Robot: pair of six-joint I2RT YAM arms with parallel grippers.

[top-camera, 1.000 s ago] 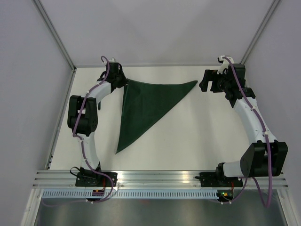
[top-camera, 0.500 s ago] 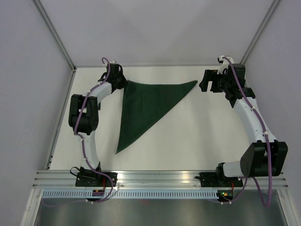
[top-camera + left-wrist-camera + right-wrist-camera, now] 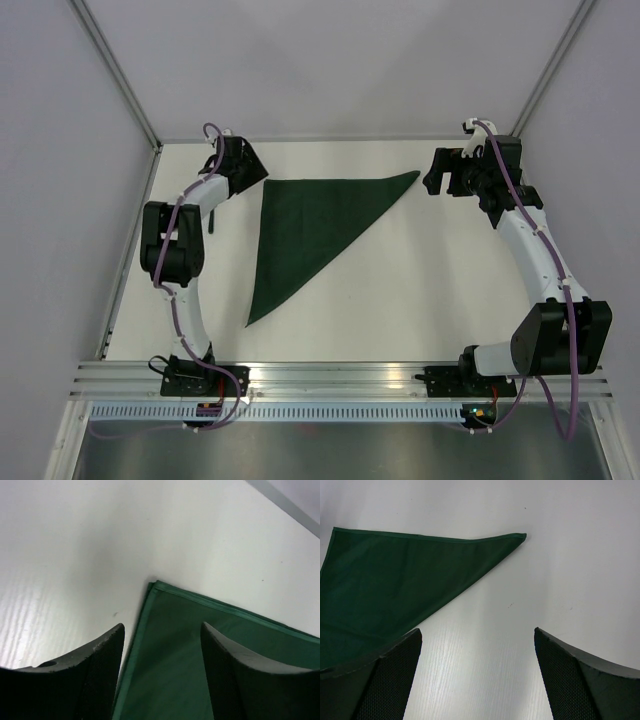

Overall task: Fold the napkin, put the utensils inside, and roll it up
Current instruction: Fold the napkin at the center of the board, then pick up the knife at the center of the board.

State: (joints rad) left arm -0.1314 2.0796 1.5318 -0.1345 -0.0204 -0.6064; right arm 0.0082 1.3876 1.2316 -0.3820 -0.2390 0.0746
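Note:
The dark green napkin lies flat on the table, folded into a triangle with corners at far left, far right and near left. My left gripper stands open just left of the far-left corner, apart from the cloth. In the left wrist view that corner of the napkin shows between and beyond the open left gripper. My right gripper is open just right of the far-right tip. The right wrist view shows the napkin ahead of the empty right gripper. A dark utensil lies left of the napkin, partly hidden by my left arm.
The white table is bounded by a metal frame along its left side and by an aluminium rail at the near edge, where both arm bases are bolted. Pale walls stand close on three sides.
My left gripper has opened, let go of the napkin's far-left corner and drawn back to the left. The corner now lies flat. The right arm has not moved.

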